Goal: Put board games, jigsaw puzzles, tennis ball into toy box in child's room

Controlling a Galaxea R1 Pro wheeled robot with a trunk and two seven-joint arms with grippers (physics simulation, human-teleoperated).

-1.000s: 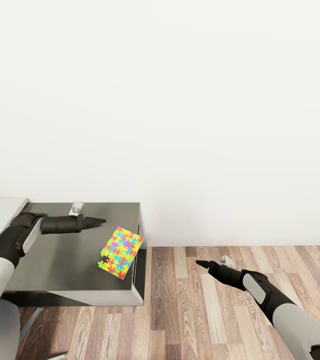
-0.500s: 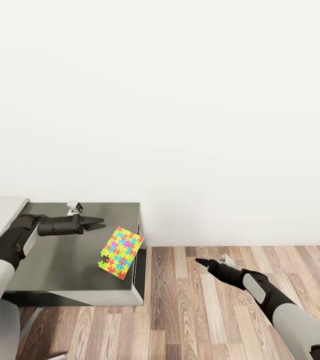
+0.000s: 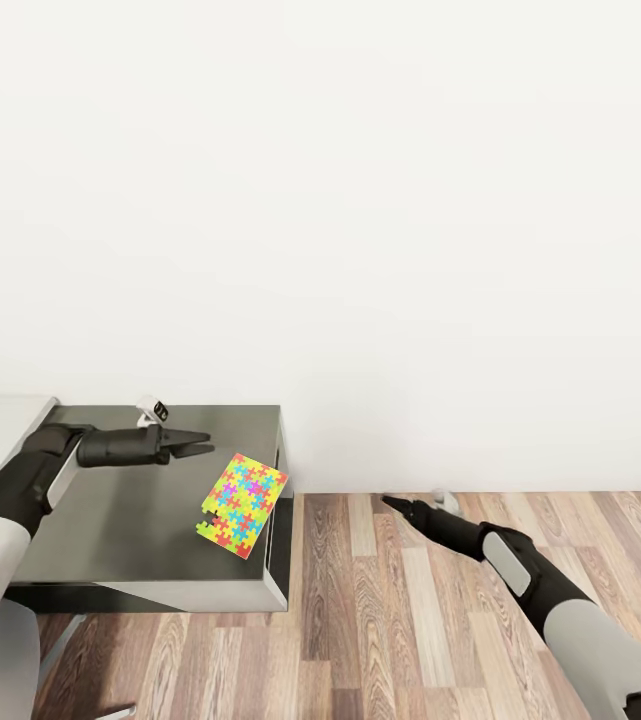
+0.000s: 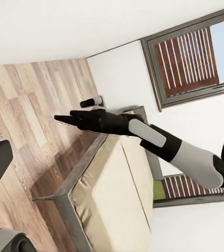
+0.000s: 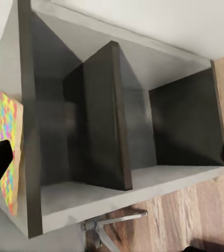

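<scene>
White wall (image 3: 360, 200) and wood-plank floor (image 3: 410, 620) surround a dark grey worktop (image 3: 130, 520) at the left of the head view. On it lies one jigsaw puzzle (image 3: 242, 505), a flat sheet of yellow, pink, orange and blue pieces, set askew near the worktop's right edge; the right wrist view catches the same sheet (image 5: 9, 152) edge-on above open, dark shelf compartments (image 5: 117, 131) under the worktop. Left claw (image 3: 198, 445) hovers over the worktop just beyond the puzzle's far corner, apart from it, with its two fingers wide open and nothing between them. Right claw (image 3: 392, 501) reaches out over the floor to the right of the worktop; its fingers are wide open. From the left wrist view, that right arm (image 4: 159, 144) stretches past the bed (image 4: 112, 199) with its beige mattress and grey frame, beneath a grey-framed window (image 4: 193, 55)
</scene>
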